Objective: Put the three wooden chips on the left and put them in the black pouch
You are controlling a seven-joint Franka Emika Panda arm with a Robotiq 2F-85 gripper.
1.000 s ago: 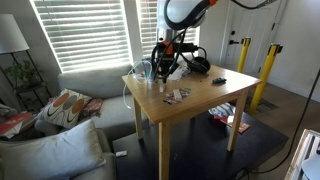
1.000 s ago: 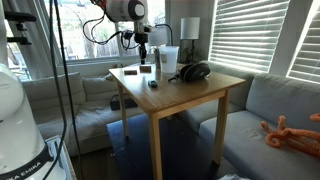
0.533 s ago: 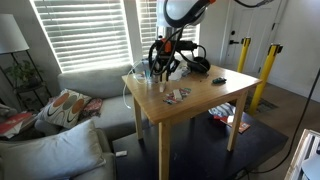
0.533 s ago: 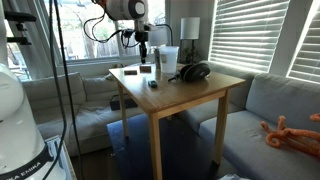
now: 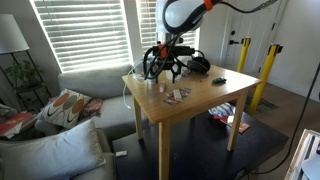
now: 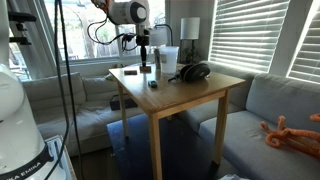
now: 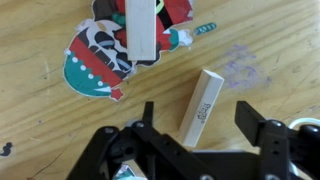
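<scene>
Claw (image 7: 198, 122): we record it pointed down at the tabletop (image 7: 270, 40), wide open, empty, above one wooden chip (image 7: 203, 100).

I have the arm (image 5: 182, 12) arched over the wooden table (image 5: 215, 97), wrist pointing straight down. My gripper (image 7: 197, 115) hangs just above the tabletop, jaws spread wide, both fingers (image 7: 252, 122) apart with nothing clamped.

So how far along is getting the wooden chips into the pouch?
Nothing looks done: two chips lie on the table, one on a sticker, one under the open, empty end effector. Third chip unseen. Left: carrying them to the pouch.
</scene>
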